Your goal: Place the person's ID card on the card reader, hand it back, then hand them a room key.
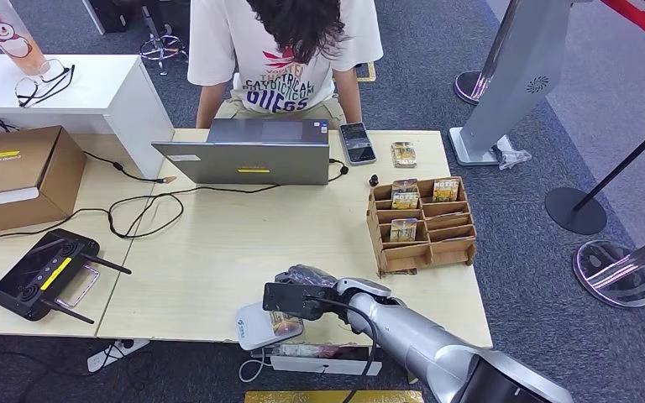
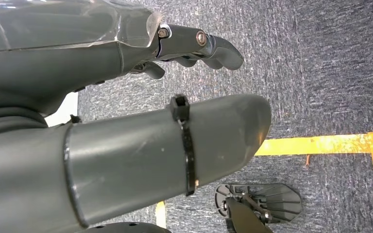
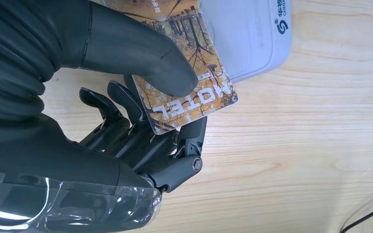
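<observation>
My right hand [image 1: 302, 290] hovers at the table's front edge, over the white card reader [image 1: 256, 326]. It pinches an orange card [image 3: 189, 92] printed HOTEL between the thumb [image 3: 141, 53] and the dark fingers [image 3: 175, 145] beneath it. Part of the card lies over the corner of the reader [image 3: 245, 39]; whether it touches I cannot tell. In the head view the card [image 1: 284, 323] peeks out under the hand. My left hand [image 2: 126, 63] hangs over the carpet, fingers loosely apart and holding nothing. The person [image 1: 285, 50] sits behind the far edge of the table.
A cardboard organiser [image 1: 424, 222] with several similar cards stands at the right. One more card [image 1: 403, 154] and a phone [image 1: 357, 143] lie near the laptop [image 1: 252, 151]. A black controller [image 1: 46, 277] and a brown box [image 1: 17, 172] sit at the left, with cables between.
</observation>
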`<action>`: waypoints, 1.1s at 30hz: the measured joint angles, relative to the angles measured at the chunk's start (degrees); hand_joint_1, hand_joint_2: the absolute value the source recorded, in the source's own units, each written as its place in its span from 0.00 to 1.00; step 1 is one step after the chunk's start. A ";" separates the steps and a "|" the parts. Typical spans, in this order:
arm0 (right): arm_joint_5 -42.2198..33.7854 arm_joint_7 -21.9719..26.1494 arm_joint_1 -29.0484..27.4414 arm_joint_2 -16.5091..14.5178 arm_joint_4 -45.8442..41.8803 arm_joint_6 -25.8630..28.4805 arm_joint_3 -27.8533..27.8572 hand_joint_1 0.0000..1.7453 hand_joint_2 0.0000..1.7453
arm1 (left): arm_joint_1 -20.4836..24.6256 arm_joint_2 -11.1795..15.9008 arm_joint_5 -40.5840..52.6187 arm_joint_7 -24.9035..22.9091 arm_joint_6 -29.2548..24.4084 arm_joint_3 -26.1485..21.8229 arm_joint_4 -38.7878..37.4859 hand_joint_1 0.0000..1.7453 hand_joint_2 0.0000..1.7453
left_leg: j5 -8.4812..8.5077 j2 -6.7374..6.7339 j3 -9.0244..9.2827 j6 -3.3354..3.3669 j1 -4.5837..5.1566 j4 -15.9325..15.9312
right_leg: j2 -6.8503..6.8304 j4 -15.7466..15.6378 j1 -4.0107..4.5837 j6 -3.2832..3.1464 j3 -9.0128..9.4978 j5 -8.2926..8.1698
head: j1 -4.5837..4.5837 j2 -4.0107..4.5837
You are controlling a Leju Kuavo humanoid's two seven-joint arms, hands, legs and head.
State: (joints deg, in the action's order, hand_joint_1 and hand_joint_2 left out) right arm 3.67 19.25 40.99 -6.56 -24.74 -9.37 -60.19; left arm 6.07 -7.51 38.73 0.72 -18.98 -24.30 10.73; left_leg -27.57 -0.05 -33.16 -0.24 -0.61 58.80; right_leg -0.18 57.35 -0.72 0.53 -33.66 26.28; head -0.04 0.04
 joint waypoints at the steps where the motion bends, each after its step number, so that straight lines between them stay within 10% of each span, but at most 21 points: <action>1: -0.04 -0.05 0.01 0.00 0.00 -0.04 -0.06 1.00 1.00 | 0.00 0.01 -0.01 0.00 -0.01 0.00 0.00 0.00 0.00 | 0.00 0.00 0.00 0.00 0.00 0.00 | 0.00 0.00 0.00 0.00 0.00 0.00 | 0.00 0.00; 33: -2.27 -2.17 0.01 0.46 1.69 0.30 -2.15 1.00 1.00 | -0.09 0.02 0.00 -0.04 -0.15 0.00 0.00 0.00 0.00 | 0.00 0.00 0.02 0.00 0.00 0.00 | 0.01 0.00 0.00 0.00 0.00 0.00 | 0.00 0.00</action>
State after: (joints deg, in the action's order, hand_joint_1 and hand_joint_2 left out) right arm 1.40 17.08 41.00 -6.10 -23.05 -9.07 -62.34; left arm 5.98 -7.49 38.73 0.68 -19.13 -24.30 10.73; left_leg -27.57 -0.06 -33.14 -0.24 -0.61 58.80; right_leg -0.18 57.35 -0.72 0.53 -33.66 26.28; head -0.04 0.04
